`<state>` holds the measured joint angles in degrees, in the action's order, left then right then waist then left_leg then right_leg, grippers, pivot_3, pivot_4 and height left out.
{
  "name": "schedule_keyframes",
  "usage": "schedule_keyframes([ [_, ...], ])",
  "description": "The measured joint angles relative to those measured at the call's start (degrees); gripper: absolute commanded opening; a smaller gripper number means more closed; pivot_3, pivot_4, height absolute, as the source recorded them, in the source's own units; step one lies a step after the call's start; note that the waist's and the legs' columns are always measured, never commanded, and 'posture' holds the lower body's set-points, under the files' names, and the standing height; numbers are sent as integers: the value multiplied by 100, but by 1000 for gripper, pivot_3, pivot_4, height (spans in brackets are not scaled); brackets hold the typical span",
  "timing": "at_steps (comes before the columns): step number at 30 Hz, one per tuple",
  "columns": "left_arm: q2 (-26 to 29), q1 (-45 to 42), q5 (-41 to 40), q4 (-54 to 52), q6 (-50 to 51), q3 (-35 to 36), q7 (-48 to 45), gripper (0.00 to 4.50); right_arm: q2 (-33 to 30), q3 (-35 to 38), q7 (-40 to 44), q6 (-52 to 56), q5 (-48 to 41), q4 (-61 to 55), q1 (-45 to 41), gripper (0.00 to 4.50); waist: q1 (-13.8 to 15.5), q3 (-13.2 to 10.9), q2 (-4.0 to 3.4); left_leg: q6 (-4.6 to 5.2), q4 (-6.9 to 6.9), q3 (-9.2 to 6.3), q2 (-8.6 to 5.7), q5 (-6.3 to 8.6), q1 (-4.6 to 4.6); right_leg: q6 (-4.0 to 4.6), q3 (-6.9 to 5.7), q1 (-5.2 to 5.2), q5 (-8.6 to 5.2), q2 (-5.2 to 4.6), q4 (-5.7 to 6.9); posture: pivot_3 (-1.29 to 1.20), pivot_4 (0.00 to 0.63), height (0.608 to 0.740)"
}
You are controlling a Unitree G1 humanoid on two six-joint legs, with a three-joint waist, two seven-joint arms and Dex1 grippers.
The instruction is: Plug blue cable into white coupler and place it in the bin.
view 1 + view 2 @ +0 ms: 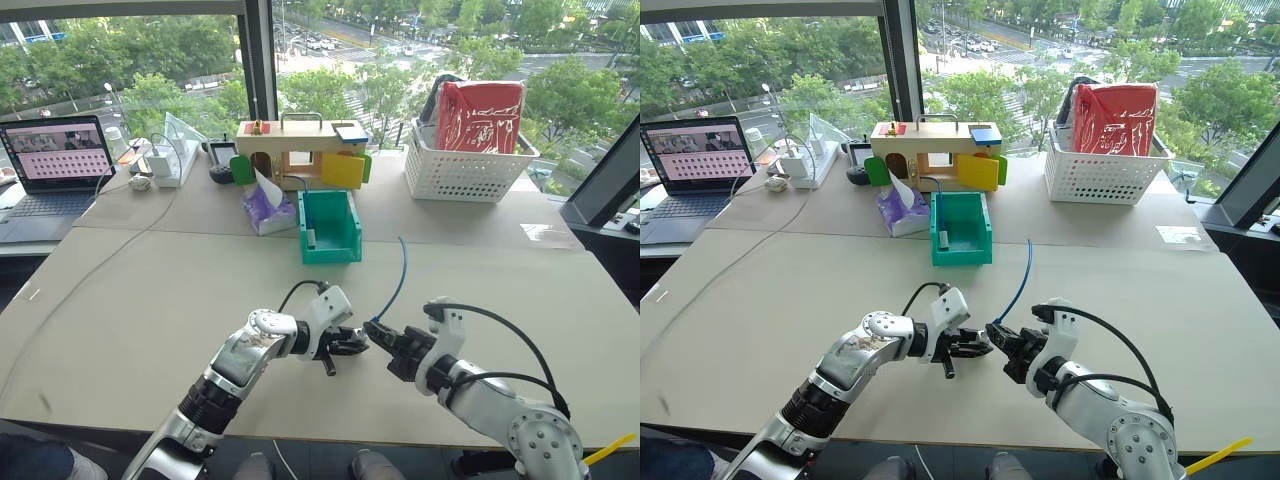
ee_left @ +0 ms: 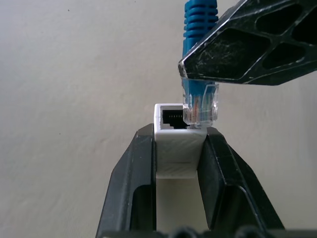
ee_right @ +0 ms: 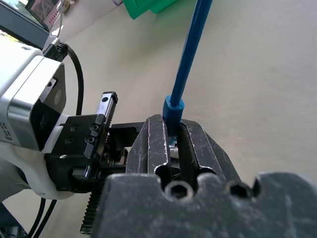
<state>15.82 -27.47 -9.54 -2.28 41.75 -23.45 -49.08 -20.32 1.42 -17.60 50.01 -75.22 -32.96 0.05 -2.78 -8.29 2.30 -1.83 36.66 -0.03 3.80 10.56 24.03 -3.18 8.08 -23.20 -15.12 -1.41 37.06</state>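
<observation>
At lower centre I hold the coupler (image 2: 176,148) in my left gripper (image 1: 345,342) and pinch the cable (image 1: 397,280) plug in my right gripper (image 1: 385,333), plug at the socket mouth, not seated; bin (image 1: 330,226) above awaits.

Two silver-grey metal arms with white plastic wrist housings; looping thick black cables; black lattice-ribbed two-finger left gripper (image 1: 352,343) and right gripper (image 1: 378,330); showing hex-socket screws and scuffing.
</observation>
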Motion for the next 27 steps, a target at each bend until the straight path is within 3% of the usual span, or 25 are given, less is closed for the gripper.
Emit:
schedule_keyframes([
  [27,22,127,-205,-212,285,109,298,643,273,9,125,37,101,500,-280,0,-108,24,-2,0,-9,0,1,0,-22,39,2,13,-26,0,-2,0,150,733],
])
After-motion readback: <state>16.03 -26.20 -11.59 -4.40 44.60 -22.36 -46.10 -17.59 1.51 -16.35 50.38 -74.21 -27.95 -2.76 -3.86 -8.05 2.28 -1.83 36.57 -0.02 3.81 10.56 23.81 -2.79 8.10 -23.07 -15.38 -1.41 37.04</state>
